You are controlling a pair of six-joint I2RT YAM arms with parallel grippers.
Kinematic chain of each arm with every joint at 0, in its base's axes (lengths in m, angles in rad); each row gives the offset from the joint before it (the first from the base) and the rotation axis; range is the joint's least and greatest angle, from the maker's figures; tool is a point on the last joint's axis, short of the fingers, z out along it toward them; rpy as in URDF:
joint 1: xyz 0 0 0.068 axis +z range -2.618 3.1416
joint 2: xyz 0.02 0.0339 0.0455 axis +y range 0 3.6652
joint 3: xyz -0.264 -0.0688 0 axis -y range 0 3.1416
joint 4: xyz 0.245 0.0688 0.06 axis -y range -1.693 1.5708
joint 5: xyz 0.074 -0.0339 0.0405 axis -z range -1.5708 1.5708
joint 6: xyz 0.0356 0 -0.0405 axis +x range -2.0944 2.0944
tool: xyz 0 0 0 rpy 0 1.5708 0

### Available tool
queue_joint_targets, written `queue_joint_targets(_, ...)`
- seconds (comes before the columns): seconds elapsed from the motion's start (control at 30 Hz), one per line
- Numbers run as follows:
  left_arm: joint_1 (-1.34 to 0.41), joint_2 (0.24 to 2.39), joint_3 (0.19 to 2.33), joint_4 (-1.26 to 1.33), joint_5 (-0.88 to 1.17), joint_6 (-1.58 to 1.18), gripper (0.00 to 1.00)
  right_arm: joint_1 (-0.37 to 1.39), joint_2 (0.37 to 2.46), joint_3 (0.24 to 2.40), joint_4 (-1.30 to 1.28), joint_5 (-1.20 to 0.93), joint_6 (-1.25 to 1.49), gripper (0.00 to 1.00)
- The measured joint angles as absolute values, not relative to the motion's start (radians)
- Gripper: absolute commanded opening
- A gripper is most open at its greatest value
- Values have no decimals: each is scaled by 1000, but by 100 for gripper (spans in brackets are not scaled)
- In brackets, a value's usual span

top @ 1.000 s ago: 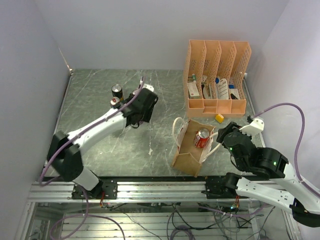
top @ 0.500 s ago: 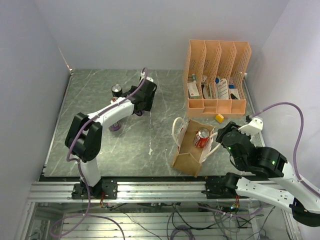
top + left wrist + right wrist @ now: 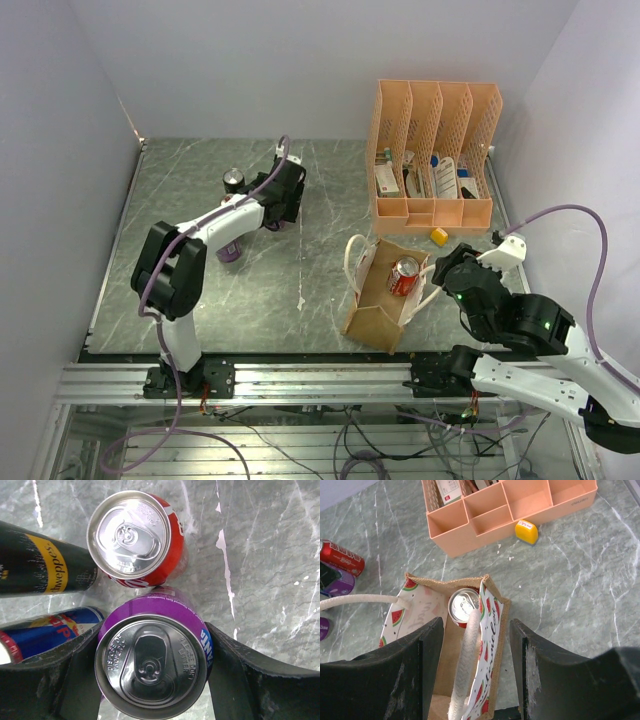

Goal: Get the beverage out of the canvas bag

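Note:
The tan canvas bag (image 3: 378,300) stands open at the front right, with white rope handles and a watermelon-print lining (image 3: 490,640). A red beverage can (image 3: 404,275) stands upright inside it, its silver top showing in the right wrist view (image 3: 464,605). My right gripper (image 3: 447,272) is open and empty just right of the bag, and its jaws (image 3: 475,665) frame the bag's near wall and one rope handle from above. My left gripper (image 3: 283,205) is at the back left, shut on an upright purple Fanta can (image 3: 152,665), with a finger against each side.
A peach perforated file organizer (image 3: 435,150) with small boxes stands at the back right, and a yellow block (image 3: 439,236) lies in front of it. Beside the purple can are a red can (image 3: 137,535), a black Schweppes can (image 3: 40,560) and a Red Bull can (image 3: 45,630). Another purple can (image 3: 230,252) sits under the left arm.
The left arm has folded and its gripper has moved back and a little left toward the group of cans. The right arm, the bag and the red can have not moved.

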State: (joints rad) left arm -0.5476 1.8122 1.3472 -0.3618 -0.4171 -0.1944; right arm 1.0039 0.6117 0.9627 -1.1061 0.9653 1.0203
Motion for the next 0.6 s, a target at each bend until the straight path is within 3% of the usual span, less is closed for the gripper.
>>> queue_joint_targets(0.6,-473,1865,1347,-344,-324,-211,19,1004,619,963,-1108,965,1021,56)
